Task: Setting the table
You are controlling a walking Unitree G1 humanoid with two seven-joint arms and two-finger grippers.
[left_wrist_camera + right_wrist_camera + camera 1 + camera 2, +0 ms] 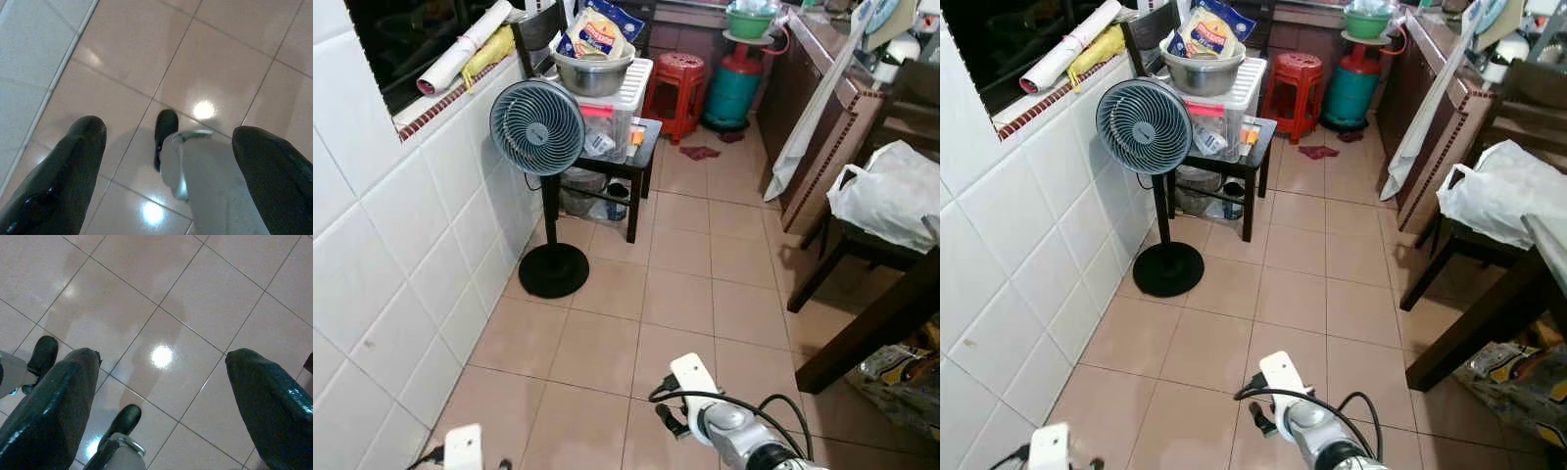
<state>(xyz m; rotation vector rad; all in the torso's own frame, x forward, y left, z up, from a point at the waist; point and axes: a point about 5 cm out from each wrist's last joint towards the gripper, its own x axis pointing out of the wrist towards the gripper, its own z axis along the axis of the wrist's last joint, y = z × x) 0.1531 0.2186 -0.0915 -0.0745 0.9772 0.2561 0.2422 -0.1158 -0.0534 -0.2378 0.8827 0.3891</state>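
My left gripper (166, 161): fingers spread, empty, over floor tiles (225, 58).
My right gripper (161, 396): spread, empty.
Fan (537, 127): far left, by wall.

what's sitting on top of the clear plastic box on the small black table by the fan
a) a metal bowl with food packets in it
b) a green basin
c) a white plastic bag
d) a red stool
a: a metal bowl holding food packets rests on the lid of the clear plastic box, which stands on the black table behind the standing fan.
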